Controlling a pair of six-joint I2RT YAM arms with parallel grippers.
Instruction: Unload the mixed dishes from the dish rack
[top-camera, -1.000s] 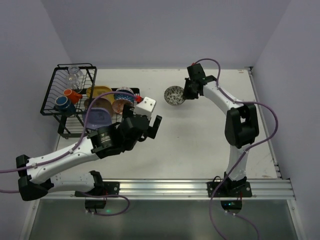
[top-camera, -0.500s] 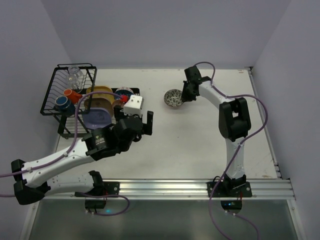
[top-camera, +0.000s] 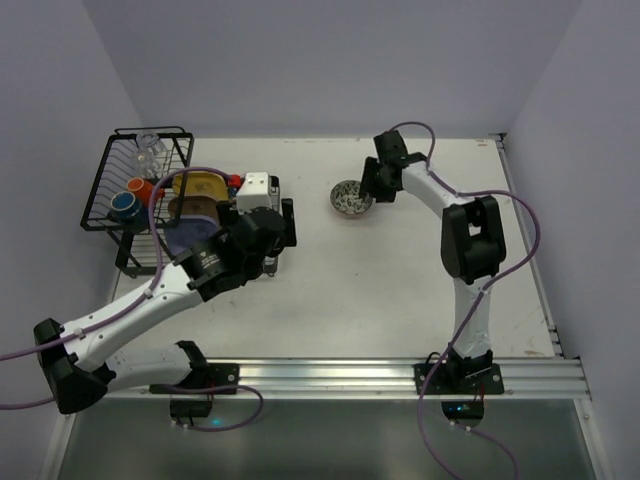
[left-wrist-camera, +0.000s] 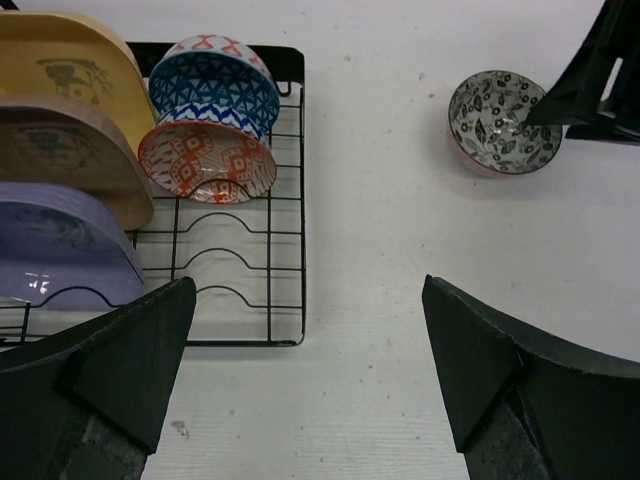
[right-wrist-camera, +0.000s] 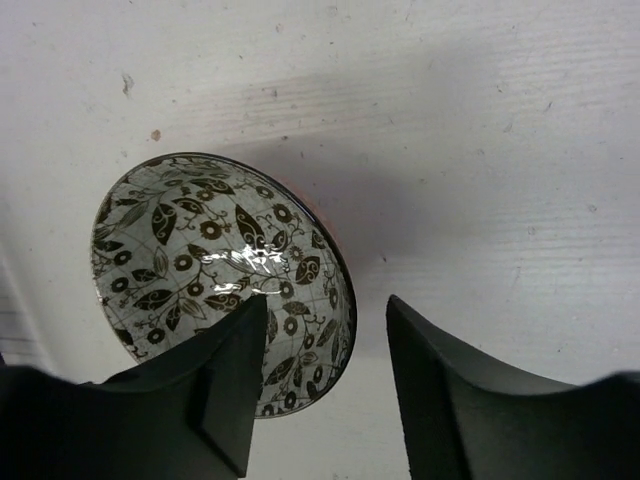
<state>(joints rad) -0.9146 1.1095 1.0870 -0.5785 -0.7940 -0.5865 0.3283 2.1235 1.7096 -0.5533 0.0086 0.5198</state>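
The dish rack (top-camera: 100, 190) stands at the table's back left. Its slotted tray (left-wrist-camera: 300, 200) holds a yellow plate (left-wrist-camera: 70, 65), a tan plate (left-wrist-camera: 60, 150) and a lavender plate (left-wrist-camera: 55, 245) on edge, plus a blue-white bowl (left-wrist-camera: 215, 85) and a reddish bowl (left-wrist-camera: 205, 160). An orange mug (top-camera: 143, 188), a dark mug (top-camera: 125, 205) and a clear glass (top-camera: 150, 150) sit in the raised basket. My left gripper (top-camera: 268, 232) (left-wrist-camera: 308, 290) hangs wide open over the tray's right end, holding nothing. The leaf-patterned bowl (top-camera: 350, 197) (right-wrist-camera: 200, 250) rests on the table. My right gripper (top-camera: 372, 185) (right-wrist-camera: 327, 305) is open astride its rim.
Bare white table (top-camera: 400, 280) stretches between the rack and the right arm. Lavender walls close in the back and both sides. The right arm's fingers (left-wrist-camera: 590, 90) show beside the patterned bowl (left-wrist-camera: 500, 125) in the left wrist view.
My right gripper has opened, and the patterned bowl now rests on the table. My left arm has shifted slightly left at the rack's right end, still open.
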